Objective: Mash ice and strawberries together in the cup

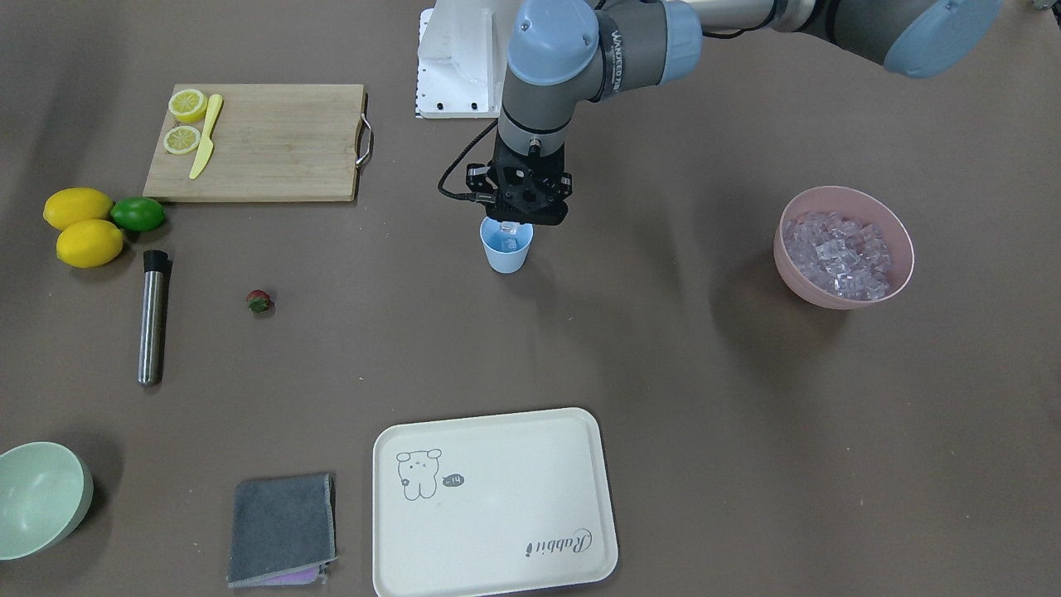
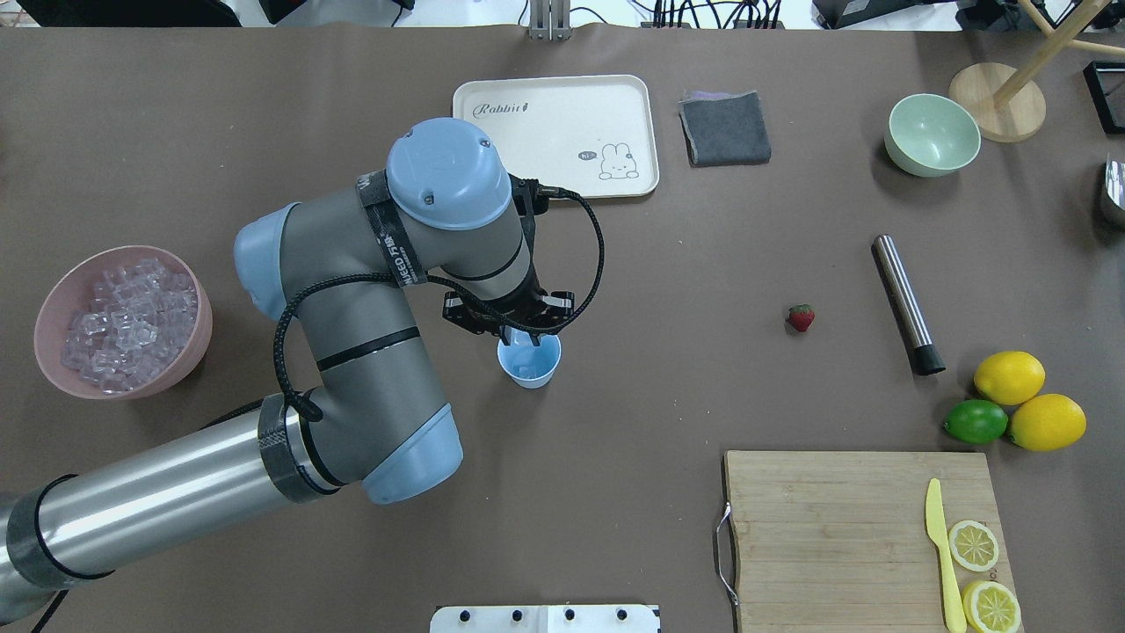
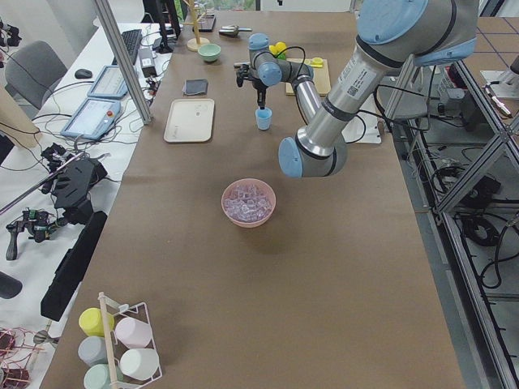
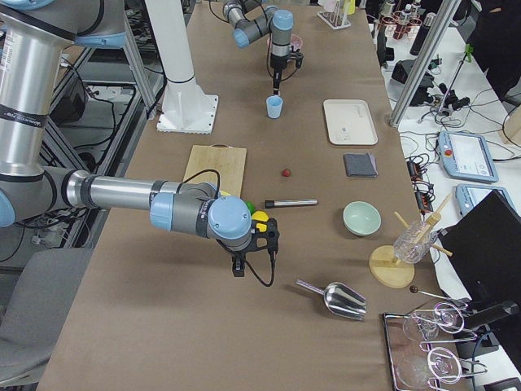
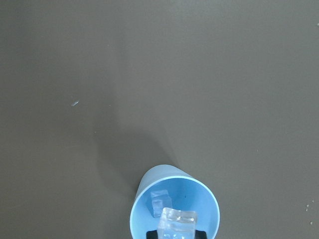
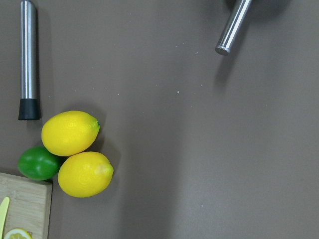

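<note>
The light blue cup [image 1: 506, 253] stands mid-table, also in the overhead view [image 2: 529, 362] and the left wrist view [image 5: 197, 199]. One ice cube [image 5: 160, 203] lies inside it. My left gripper [image 1: 510, 225] hangs just over the cup's mouth, opening to let go of another ice cube [image 5: 177, 223]. The heap of ice [image 1: 841, 253] fills the pink bowl [image 1: 796, 274]. The strawberry [image 1: 259, 301] lies alone on the table, far from the cup. My right gripper [image 4: 237, 271] hovers near the lemons; it is open.
A steel muddler [image 1: 152, 317] lies beside two lemons [image 1: 87, 242] and a lime [image 1: 138, 214]. A wooden cutting board [image 1: 273, 141] holds lemon slices and a yellow knife. A cream tray [image 1: 493, 506], a grey cloth [image 1: 282, 531] and a pale green bowl [image 1: 37, 497] sit along the far side.
</note>
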Motion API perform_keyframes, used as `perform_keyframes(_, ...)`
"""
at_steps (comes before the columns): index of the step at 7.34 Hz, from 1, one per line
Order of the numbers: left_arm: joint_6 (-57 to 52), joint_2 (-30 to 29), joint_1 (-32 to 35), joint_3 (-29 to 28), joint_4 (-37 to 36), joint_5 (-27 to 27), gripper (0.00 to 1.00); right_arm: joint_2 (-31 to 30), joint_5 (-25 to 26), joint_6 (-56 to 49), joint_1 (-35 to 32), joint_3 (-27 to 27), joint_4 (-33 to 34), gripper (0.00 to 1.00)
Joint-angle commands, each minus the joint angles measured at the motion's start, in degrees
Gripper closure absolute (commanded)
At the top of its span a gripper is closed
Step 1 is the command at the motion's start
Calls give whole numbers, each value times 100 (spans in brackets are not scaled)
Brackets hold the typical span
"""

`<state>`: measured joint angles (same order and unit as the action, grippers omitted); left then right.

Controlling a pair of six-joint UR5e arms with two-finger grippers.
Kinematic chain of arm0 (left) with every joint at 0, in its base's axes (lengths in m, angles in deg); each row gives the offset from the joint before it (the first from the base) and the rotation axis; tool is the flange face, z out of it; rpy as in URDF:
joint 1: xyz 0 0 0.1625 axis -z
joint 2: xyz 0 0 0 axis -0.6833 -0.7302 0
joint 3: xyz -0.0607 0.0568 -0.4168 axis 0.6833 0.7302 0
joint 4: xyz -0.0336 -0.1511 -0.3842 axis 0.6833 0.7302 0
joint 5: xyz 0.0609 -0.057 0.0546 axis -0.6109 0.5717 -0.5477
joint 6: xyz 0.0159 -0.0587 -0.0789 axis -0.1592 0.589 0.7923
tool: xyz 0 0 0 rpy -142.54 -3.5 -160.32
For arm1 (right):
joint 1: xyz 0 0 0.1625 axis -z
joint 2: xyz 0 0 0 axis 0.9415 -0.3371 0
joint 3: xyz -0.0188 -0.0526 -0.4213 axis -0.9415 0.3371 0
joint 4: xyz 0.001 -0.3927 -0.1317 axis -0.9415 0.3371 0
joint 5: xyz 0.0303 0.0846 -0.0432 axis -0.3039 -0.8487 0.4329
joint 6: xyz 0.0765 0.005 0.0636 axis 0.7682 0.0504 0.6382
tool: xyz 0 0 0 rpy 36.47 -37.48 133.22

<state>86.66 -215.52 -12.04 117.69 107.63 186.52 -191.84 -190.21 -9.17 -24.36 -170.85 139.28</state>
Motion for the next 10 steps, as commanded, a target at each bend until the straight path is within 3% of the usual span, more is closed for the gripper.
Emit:
perform_keyframes(1,1,4,-12,-35,5,-12,29,-21,-5,0,0,0,2,0)
perform_keyframes(3,1,39,84,113,-30,-4,28,-13,-5,0,0,0,2,0)
perform_keyframes(5,-1046,1053,705,970,-144,32,28,5,3,0,0,-9,-7,0)
perform_keyframes(8,-2237,2073,1585,1579,-855,93,29,-13,3,-9,0,0,-15,0)
perform_keyframes(10,-1438,3085,2095,1924,-743,513,28,-21,3,-9,0,0,-15,0)
